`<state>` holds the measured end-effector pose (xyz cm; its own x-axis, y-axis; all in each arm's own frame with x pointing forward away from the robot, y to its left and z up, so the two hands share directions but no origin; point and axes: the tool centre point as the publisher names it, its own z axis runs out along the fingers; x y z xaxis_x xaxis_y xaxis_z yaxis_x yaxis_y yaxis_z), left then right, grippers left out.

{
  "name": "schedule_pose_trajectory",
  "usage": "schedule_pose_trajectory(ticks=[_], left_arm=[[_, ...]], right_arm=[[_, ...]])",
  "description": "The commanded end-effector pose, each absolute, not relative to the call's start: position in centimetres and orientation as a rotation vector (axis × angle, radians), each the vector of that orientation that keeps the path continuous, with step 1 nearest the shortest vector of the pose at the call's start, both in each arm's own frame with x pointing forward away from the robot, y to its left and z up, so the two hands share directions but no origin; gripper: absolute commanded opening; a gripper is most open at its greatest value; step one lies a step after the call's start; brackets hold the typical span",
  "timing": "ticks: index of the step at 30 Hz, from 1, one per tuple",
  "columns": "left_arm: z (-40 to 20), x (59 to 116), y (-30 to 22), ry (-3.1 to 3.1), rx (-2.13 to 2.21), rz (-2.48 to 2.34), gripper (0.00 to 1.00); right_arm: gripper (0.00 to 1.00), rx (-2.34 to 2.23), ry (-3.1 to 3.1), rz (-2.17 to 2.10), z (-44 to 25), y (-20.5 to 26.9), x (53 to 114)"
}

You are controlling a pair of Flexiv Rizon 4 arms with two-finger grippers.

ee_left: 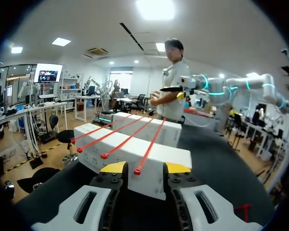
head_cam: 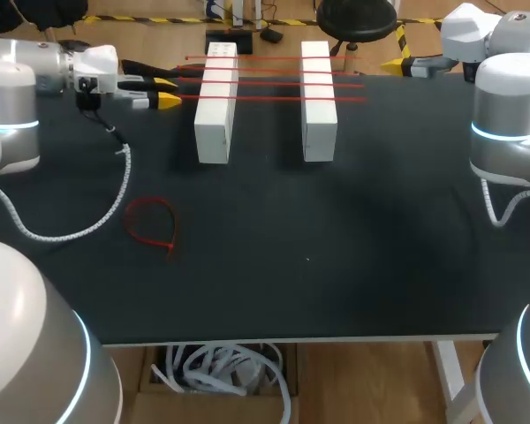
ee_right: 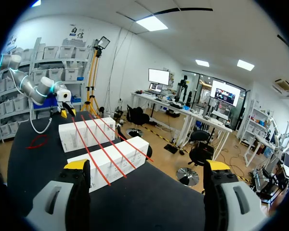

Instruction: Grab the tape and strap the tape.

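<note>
Four red straps (head_cam: 265,84) lie side by side across the tops of two white boxes (head_cam: 215,106) at the far side of the desk (head_cam: 336,265). Their long axes run left to right, square to the boxes, which run front to back. Each strap bridges the gap between the boxes and overhangs both outer sides, with its thicker head end pointing toward the left gripper (ee_left: 145,168).

The left gripper is level with the box tops, just beside the left box. Its fingers are apart, and the head of the nearest strap sits in the gap, with neither fingertip on it.

The right gripper (ee_right: 146,165) is at the desk's far right edge, well apart from the straps, fingers spread wide around nothing.

A fifth strap, looped (head_cam: 170,225), lies flat on the desk nearer the left front.
</note>
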<state>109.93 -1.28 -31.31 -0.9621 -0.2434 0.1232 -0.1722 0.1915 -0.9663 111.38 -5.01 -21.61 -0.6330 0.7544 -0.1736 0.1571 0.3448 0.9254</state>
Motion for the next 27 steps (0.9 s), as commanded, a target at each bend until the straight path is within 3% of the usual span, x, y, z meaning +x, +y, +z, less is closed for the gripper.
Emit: schedule_pose_trajectory(ticks=[1,27], left_arm=[[-31.82,110.58,-1.36,2.401,-0.382,-1.942,0.33],[-32.73,110.2,-1.02,2.415,-0.352,-1.942,0.26]], right_arm=[[1.0,0.793,2.013,1.291,-21.61,-5.0,111.38],[1.0,0.793,2.013,1.291,-21.61,-5.0,111.38]])
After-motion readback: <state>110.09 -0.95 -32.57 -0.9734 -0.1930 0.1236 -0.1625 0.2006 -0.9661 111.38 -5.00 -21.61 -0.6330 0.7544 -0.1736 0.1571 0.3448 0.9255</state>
